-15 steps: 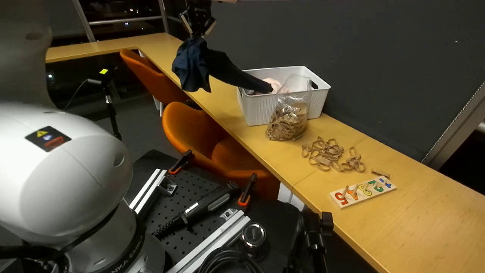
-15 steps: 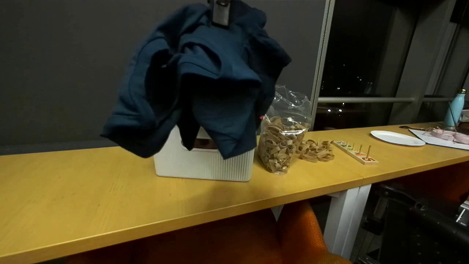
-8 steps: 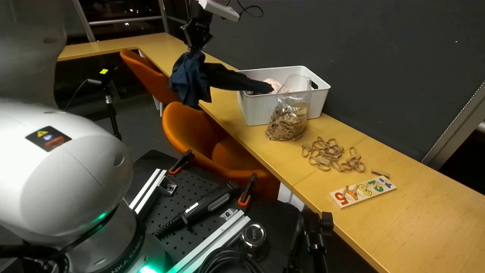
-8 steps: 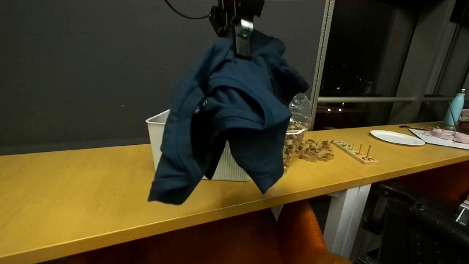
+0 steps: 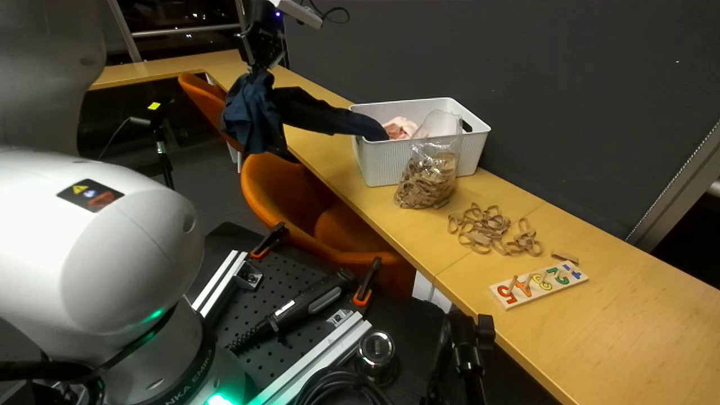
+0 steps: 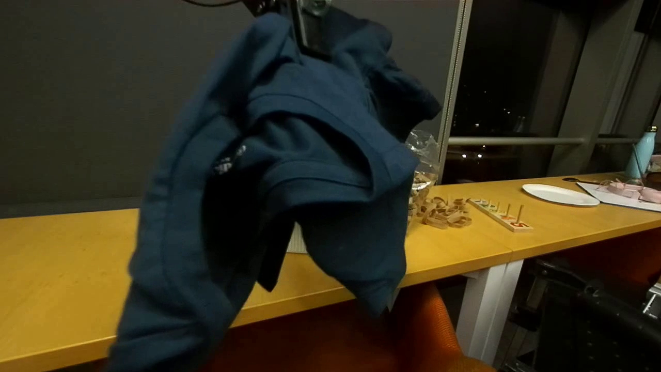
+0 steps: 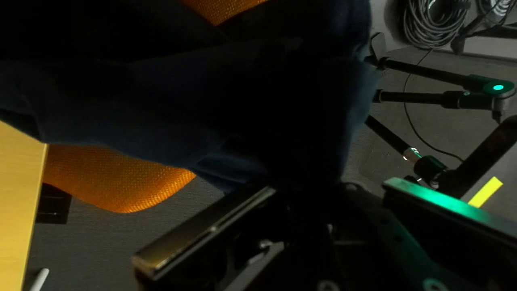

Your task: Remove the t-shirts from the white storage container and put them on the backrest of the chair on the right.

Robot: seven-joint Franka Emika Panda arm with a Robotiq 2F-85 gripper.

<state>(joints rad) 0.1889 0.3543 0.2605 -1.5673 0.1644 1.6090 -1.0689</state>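
A: How far along is it?

B: Partway through one shirt, I'd say. The claw (image 5: 259,67), upper left in an exterior view, pinches the navy shirt (image 5: 250,115), which hangs left of the bin (image 5: 385,163).

A: So it's out?

B: Mostly, by the look of it; its long end crosses the bin's left corner in the frame, and I can't tell whether they touch.

A: What's left?

B: Draping it, presumably on the nearer chair (image 5: 292,202), left of centre, then the pink cloth (image 5: 399,128) in the bin. Whether that's one shirt or two, I can't make out.
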